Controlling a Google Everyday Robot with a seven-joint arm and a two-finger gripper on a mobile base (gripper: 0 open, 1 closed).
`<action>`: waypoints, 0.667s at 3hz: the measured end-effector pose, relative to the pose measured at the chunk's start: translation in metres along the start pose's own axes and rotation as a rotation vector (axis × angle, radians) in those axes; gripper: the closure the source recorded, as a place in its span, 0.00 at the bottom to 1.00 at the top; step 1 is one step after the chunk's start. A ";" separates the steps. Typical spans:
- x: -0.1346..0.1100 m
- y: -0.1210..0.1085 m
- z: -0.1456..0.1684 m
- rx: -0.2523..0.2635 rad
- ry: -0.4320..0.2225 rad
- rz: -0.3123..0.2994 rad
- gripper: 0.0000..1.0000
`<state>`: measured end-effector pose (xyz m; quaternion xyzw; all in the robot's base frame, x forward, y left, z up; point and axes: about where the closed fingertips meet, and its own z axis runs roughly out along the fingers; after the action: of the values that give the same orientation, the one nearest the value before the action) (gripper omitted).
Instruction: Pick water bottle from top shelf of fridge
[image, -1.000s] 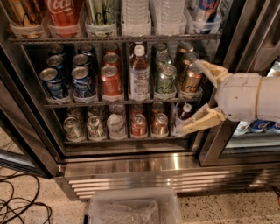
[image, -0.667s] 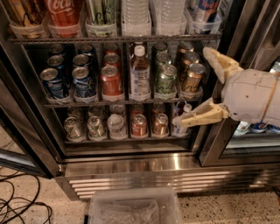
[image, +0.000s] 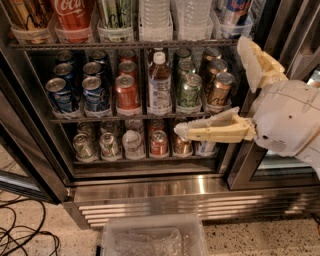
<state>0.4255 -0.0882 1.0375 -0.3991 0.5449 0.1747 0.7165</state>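
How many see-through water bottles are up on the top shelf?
2: the left water bottle and the right water bottle, side by side mid-shelf. More may hide behind. The gripper hangs open lower right.

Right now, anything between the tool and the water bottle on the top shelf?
The top shelf's front rail does. The tool, open, hangs lower right, in front of the can rows. The water bottle stands at the front of the top shelf, above tool height.
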 end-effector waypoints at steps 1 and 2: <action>0.000 0.000 0.000 0.000 0.000 0.000 0.00; 0.002 -0.007 0.016 0.042 -0.019 0.006 0.00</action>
<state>0.4416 -0.0806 1.0395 -0.3806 0.5428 0.1692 0.7293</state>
